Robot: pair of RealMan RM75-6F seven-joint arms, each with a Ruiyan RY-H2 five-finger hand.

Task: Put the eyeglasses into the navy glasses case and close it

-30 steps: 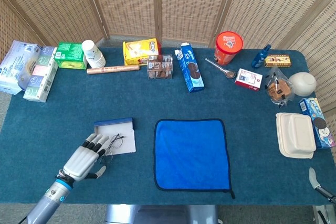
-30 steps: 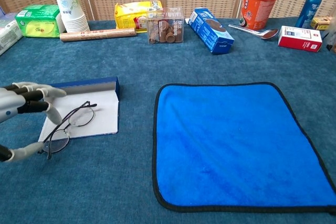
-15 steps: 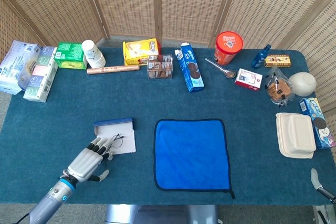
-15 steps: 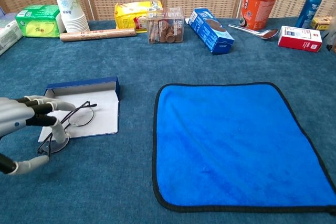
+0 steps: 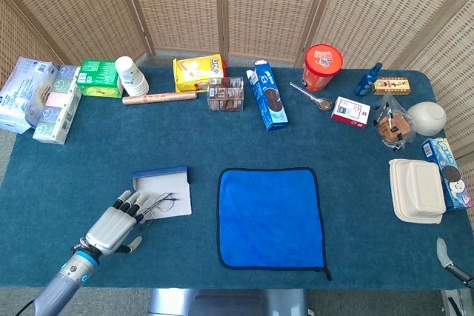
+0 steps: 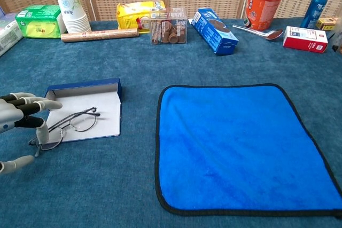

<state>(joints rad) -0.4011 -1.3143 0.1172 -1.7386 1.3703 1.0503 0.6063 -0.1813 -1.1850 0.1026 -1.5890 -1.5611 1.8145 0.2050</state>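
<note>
The navy glasses case (image 6: 85, 85) (image 5: 160, 174) lies open at the left, its white inside facing up. The thin-framed eyeglasses (image 6: 80, 122) (image 5: 161, 201) lie across its left front corner. One lens is on the white lining and the other hangs over the edge onto the table. My left hand (image 6: 15, 124) (image 5: 111, 227) hovers just left of them with its fingers (image 6: 32, 105) spread and its thumb well apart below. One fingertip touches the rim of the outer lens. Only a grey tip of my right hand (image 5: 444, 251) shows at the bottom right corner.
A blue cloth (image 6: 235, 148) lies flat right of the case. Along the back stand paper cups (image 6: 69, 9), a roll (image 6: 99, 36), a yellow pack (image 6: 136, 14), a clear biscuit box (image 6: 168, 25), a blue carton (image 6: 215, 30) and a red tub (image 6: 264, 4).
My left hand has drawn back to the left. The eyeglasses turned flatter across the case's corner.
</note>
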